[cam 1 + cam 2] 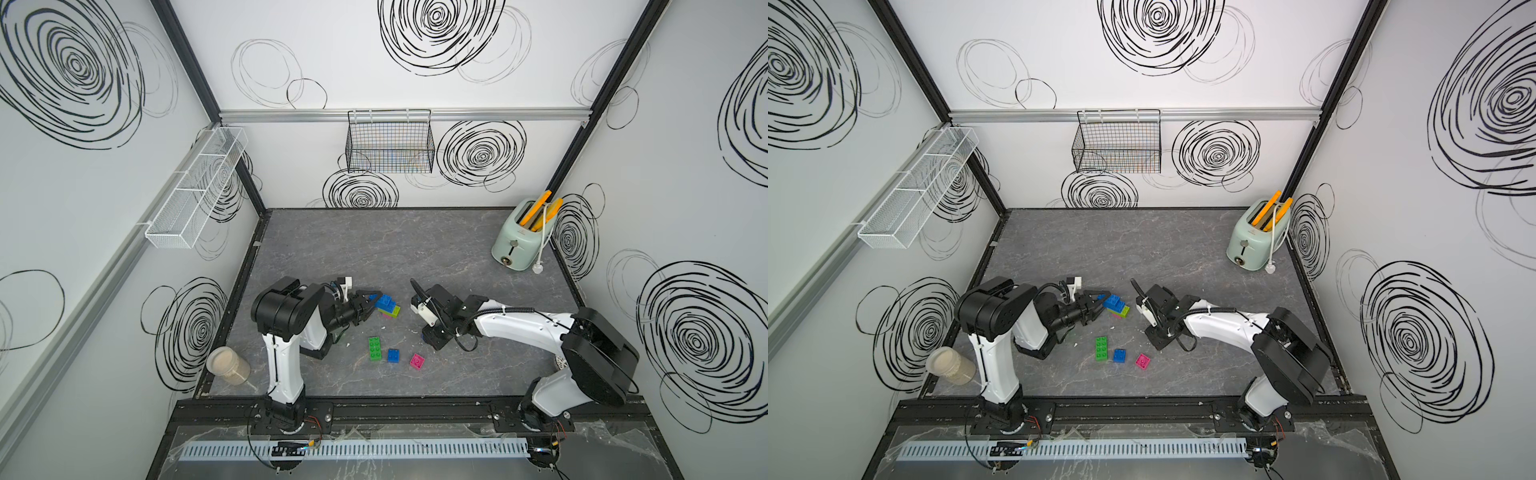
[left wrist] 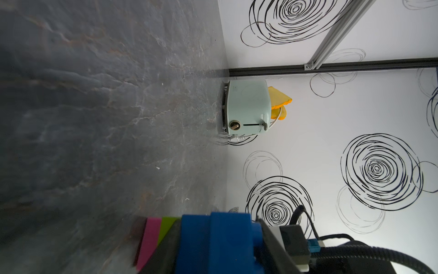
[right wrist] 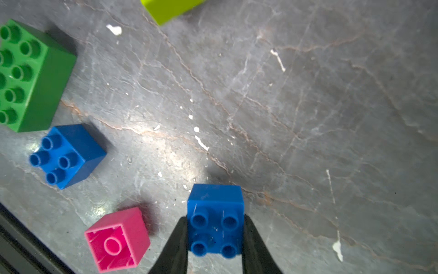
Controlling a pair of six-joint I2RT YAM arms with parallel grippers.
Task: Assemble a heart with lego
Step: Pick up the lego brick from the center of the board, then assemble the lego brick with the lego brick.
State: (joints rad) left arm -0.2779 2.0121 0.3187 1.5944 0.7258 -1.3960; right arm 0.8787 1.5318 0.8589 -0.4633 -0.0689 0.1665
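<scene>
Toward the front-middle of the bench (image 1: 457, 374): right pincer (image 3: 215, 220) clamped on blue square brick (image 3: 214, 201), studs up; part-built heart (image 1: 387, 306) lies just left and farther back, gripped by left pincer (image 1: 369, 304).

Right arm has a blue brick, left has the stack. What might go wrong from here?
1. The right gripper pinches the blue brick only with its fingertips; it may twist when pressed on.
2. The left gripper holds the partial heart by its blue top; a push could shear off the lime and pink rows.
3. The pink brick lies hollow side up close by, easily knocked.
</scene>
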